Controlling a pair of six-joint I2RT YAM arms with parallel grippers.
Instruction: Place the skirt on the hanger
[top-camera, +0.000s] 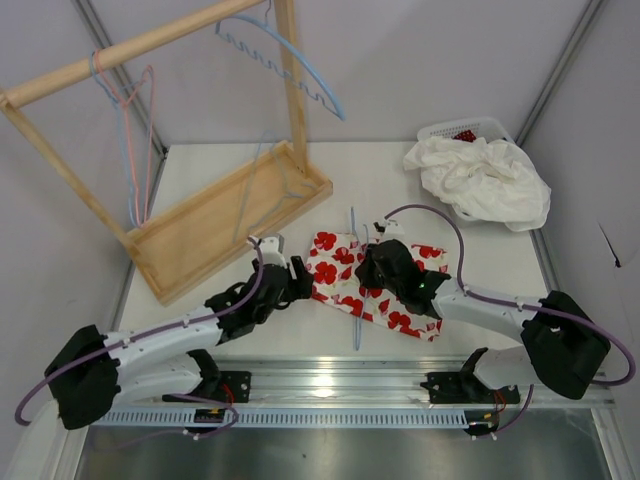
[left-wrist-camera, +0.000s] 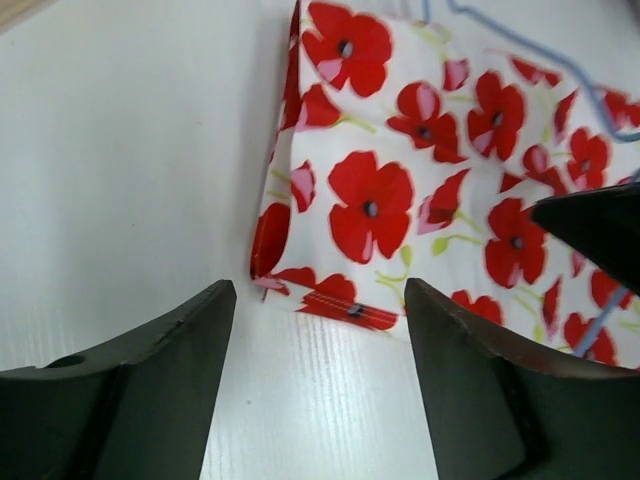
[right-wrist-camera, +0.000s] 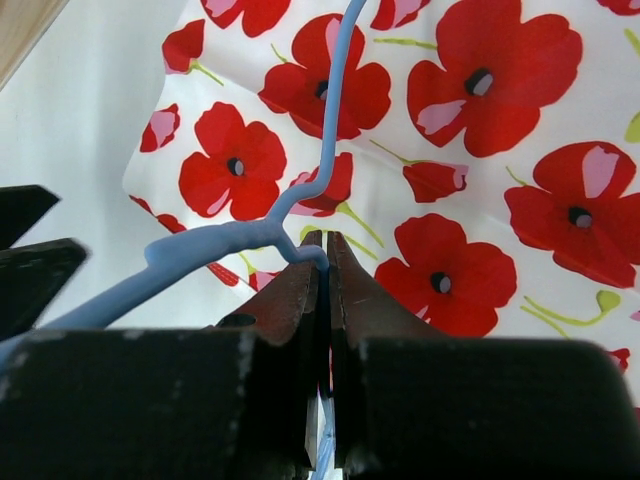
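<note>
The top view looks down from behind the arm bases over the whole white worktop (top-camera: 360, 175). The wrist views look past the left tool (left-wrist-camera: 318, 290) and right tool (right-wrist-camera: 325, 240), close above the red-poppy fabric skirt (left-wrist-camera: 420, 180) and thin light-blue hanger (right-wrist-camera: 210, 248), shared by all three.

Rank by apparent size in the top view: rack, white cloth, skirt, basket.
1. rack
2. white cloth and skirt: about alike, and the skirt is partly covered, so no ranking
3. basket: mostly hidden behind the cloth
</note>
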